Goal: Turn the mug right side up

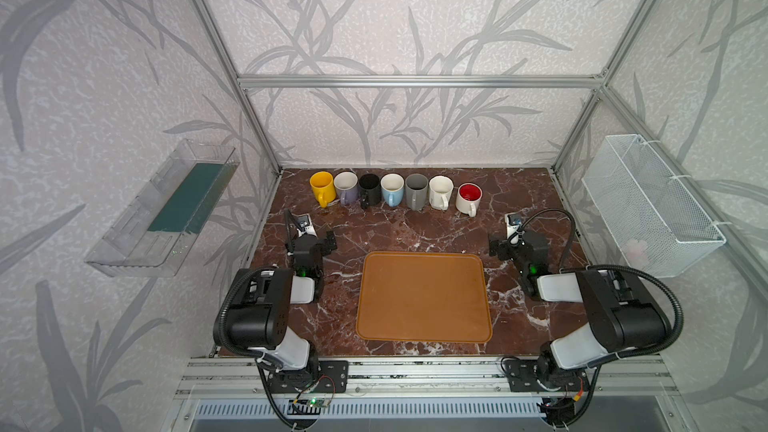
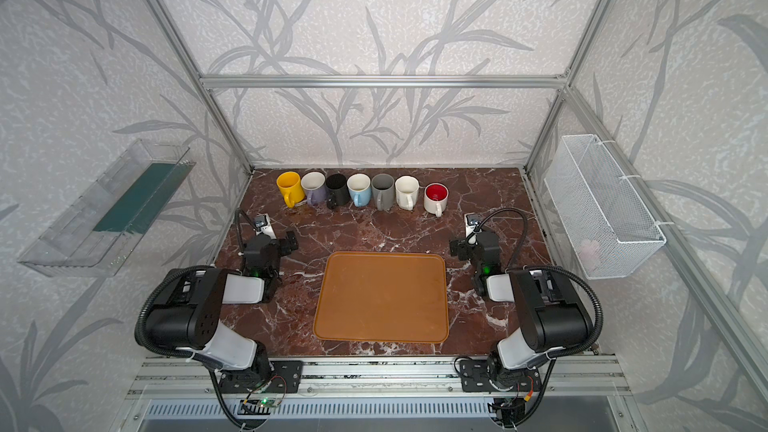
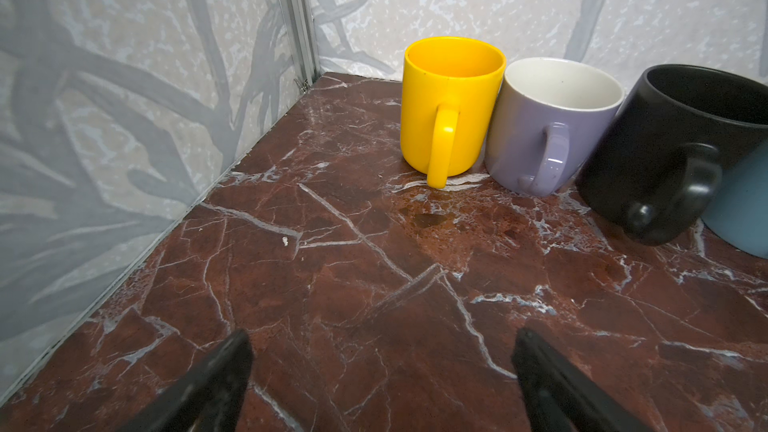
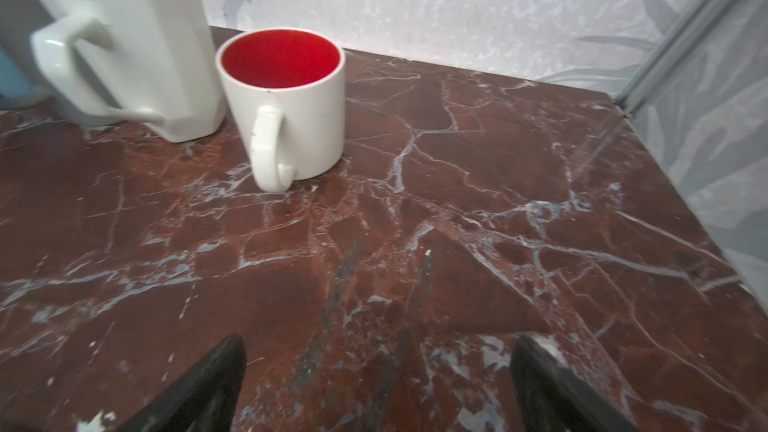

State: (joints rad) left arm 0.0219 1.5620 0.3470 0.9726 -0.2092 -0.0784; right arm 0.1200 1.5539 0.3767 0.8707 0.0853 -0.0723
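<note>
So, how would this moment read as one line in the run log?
mugs: seven, back row, all upright | tray: bare | left gripper: open, empty | right gripper: open, empty

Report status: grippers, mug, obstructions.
Left gripper open, empty. Right gripper open, empty. Row of mugs: all seven upright, mouths up, none inverted. Nothing between grippers and row.

I have open worktop [image 1: 399, 230] between the tray [image 1: 424, 297] and the row of mugs [image 1: 417, 193] along the back wall [image 1: 415, 126]; the mugs stand packed close, and right of the red-lined mug [image 1: 468, 198] it's bare.
</note>
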